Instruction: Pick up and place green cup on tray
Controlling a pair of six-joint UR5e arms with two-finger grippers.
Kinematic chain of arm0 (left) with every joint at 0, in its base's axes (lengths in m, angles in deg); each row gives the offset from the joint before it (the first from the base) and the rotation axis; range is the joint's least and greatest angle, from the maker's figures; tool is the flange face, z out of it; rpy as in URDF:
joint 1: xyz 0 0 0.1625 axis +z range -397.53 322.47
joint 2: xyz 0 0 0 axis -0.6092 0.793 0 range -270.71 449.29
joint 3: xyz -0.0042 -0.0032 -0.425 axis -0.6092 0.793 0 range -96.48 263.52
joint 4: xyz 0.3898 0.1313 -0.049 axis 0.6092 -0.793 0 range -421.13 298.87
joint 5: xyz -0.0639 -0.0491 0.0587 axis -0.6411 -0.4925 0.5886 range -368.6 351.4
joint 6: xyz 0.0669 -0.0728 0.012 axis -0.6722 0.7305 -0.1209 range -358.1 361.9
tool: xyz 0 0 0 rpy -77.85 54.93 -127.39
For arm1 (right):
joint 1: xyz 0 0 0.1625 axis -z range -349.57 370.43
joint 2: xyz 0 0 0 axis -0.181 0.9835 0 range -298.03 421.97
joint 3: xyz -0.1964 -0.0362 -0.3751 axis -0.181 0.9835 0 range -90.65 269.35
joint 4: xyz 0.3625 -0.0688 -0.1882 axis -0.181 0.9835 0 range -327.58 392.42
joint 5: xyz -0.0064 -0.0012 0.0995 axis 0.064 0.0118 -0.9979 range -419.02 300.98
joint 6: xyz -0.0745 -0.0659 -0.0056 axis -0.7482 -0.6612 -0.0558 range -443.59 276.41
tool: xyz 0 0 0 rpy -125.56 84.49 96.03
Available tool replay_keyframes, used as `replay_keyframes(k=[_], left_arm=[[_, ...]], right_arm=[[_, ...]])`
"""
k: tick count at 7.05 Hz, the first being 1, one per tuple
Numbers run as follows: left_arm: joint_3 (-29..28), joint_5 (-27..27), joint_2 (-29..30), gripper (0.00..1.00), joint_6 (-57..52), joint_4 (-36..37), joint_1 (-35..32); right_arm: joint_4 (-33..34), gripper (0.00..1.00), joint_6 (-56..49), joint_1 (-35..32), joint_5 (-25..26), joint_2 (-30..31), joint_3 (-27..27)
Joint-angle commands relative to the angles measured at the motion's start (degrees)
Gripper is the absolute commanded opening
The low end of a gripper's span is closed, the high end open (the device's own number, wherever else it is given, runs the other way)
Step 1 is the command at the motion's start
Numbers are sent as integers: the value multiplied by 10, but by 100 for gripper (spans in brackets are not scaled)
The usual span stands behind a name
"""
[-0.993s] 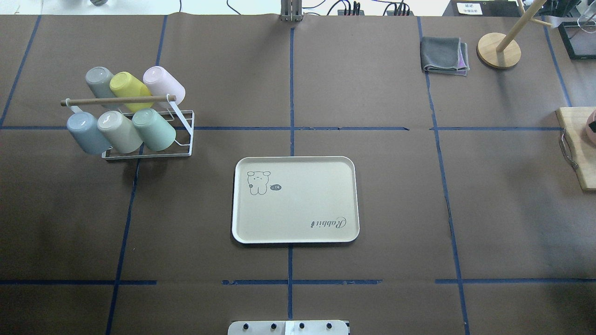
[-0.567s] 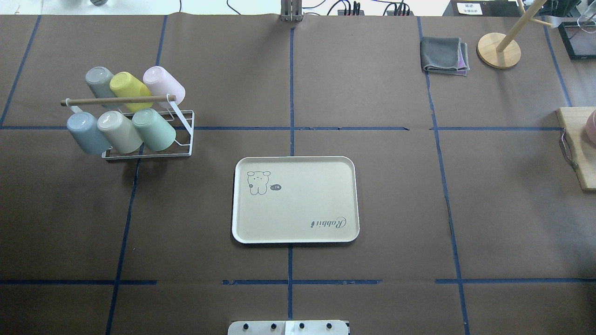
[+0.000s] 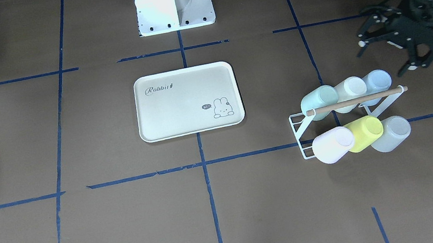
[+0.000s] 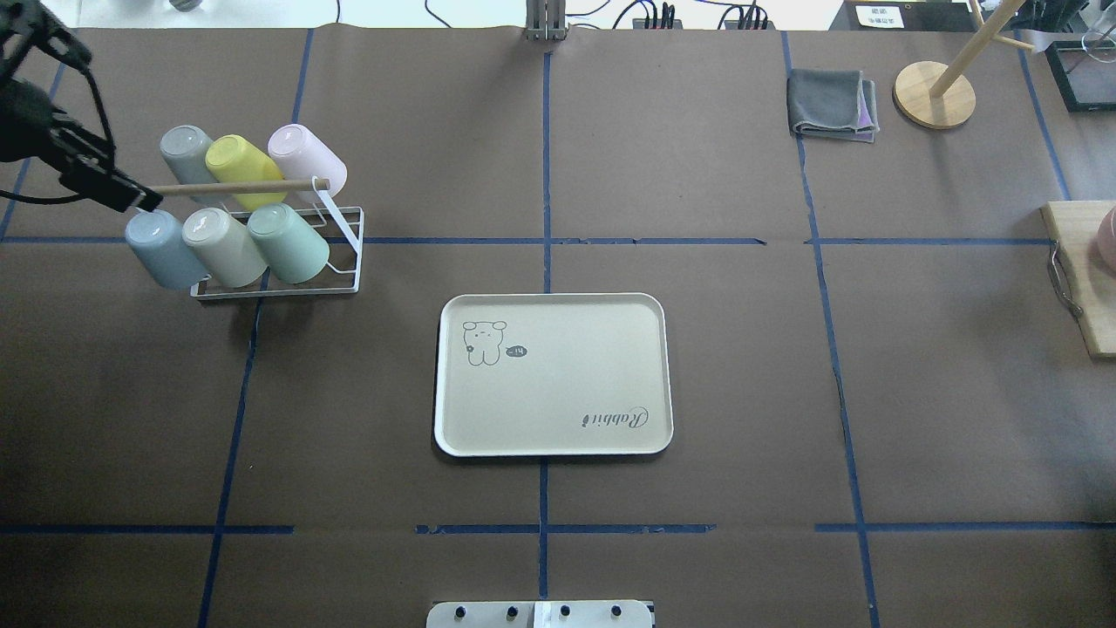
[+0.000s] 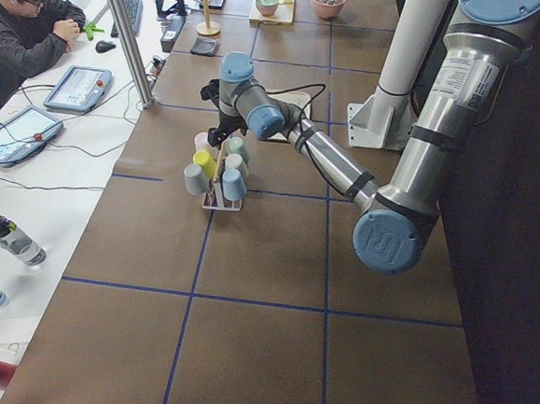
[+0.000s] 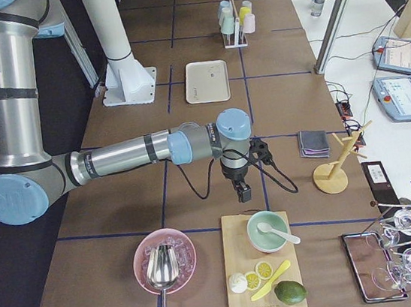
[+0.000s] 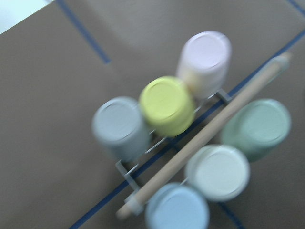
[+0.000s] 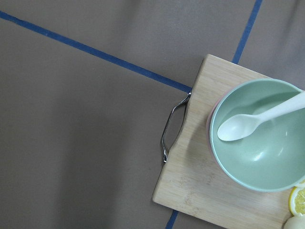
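Basically nothing is done yet: the small pale mint-green plastic cup (image 4: 288, 242) sits tilted, base up, on the white wire rack (image 4: 344, 262), in the row nearer the robot, at the end closest to the cream rectangular rabbit-print tray (image 4: 567, 392) but well apart from it. Left fingers (image 3: 414, 59) are spread wide, empty, just beside the rack's opposite end. Right fingers (image 6: 242, 192) hang near a wooden board (image 8: 190, 181); they are wide open. Grasp, lift, carry and place are all left. The cup looks smooth, handleless, slightly tapered.

**Cups on a rack, cloth, stand and board**

On the table in the overhead view, a white wire rack (image 4: 279, 294) at ten o'clock holds a grey cup (image 4: 186, 150), yellow cup (image 4: 241, 167), pink cup (image 4: 307, 157), blue cup, beige cup and mint-green cup. At one o'clock lie a folded grey cloth (image 4: 830, 103) and a wooden stand (image 4: 933, 94). At three o'clock, a cutting board (image 8: 190, 181) bears a mint bowl (image 8: 257, 157) with a white spoon (image 8: 248, 125).
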Motion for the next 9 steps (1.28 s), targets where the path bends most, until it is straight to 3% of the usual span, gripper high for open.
replay_keyframes(k=[1,2,4,5,7,9], left_arm=[[1,23,36,100,-4,33,57],[4,68,47,100,-31,49,81],[33,237,115,100,-193,251,112],[35,298,139,100,-219,300,139],[36,398,146,100,-242,340,203],[32,426,220,100,-272,475,227]], right_arm=[[-1,99,0,0,0,1,0],[-1,99,0,0,1,2,0],[-1,99,0,0,1,3,0],[-1,99,0,0,0,4,0],[-1,99,0,0,1,5,1],[-1,99,1,0,0,5,2]])
